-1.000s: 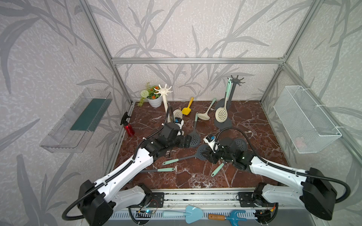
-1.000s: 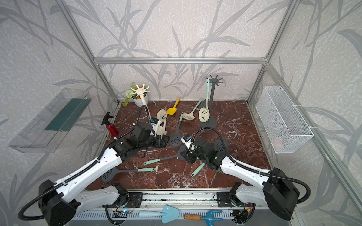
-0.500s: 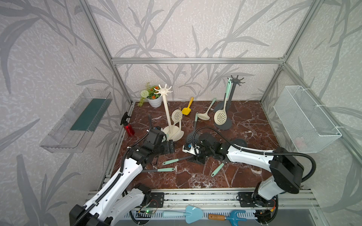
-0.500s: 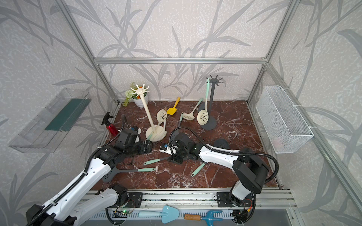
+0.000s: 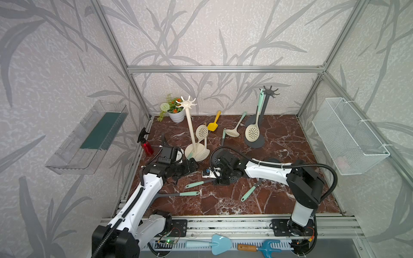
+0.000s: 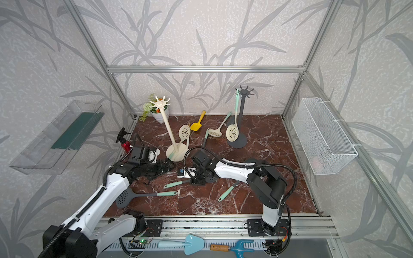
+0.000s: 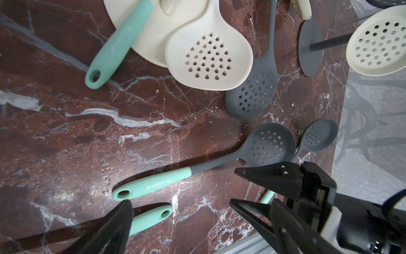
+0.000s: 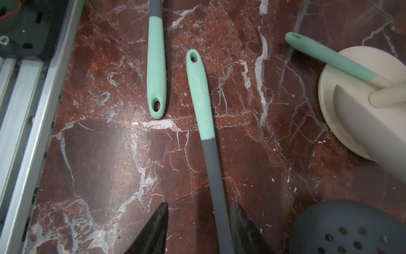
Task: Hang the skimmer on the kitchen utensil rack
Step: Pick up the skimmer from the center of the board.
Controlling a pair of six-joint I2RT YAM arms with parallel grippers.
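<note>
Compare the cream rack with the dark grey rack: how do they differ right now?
Colour: the cream rack is pale, the dark grey rack nearly black.
Load: a skimmer hangs from a hook of the dark grey rack; the cream rack's hooks are bare.
Place: the cream rack stands nearer the front, the dark grey rack farther back.
Both stand upright on round bases with hooks on top.

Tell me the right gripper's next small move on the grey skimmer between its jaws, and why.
Probably close the right gripper on the grey skimmer. In the right wrist view its jaws straddle the skimmer's grey shaft with a gap on each side, so nothing is gripped yet, and it lies flat on the marble table.
</note>
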